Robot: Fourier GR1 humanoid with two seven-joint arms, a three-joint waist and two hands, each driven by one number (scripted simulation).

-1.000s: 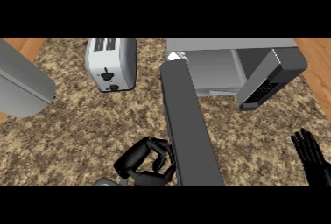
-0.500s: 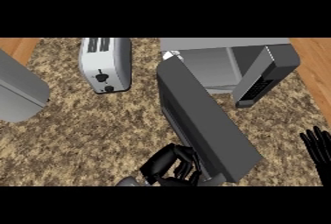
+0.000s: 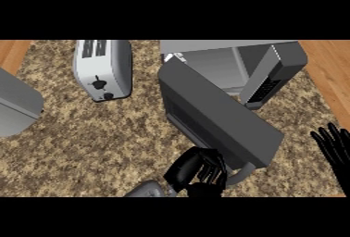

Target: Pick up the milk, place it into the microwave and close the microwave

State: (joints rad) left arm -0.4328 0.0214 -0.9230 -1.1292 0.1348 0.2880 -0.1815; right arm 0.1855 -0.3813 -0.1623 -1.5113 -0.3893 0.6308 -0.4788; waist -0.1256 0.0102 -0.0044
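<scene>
the left hand (image 3: 196,172) is at the free end of the microwave (image 3: 232,60) door (image 3: 217,118), by its handle (image 3: 240,174). its fingers (image 3: 209,169) are curled, but i cannot tell if they hold the handle or just push. the door is half shut. only a white bit of the milk shows; it is inside, mostly hidden by the door. the door looks stiff and hard, and swings on its hinge. the far end by the handle is the best place to push. the right hand (image 3: 336,150) rests open at the right edge.
</scene>
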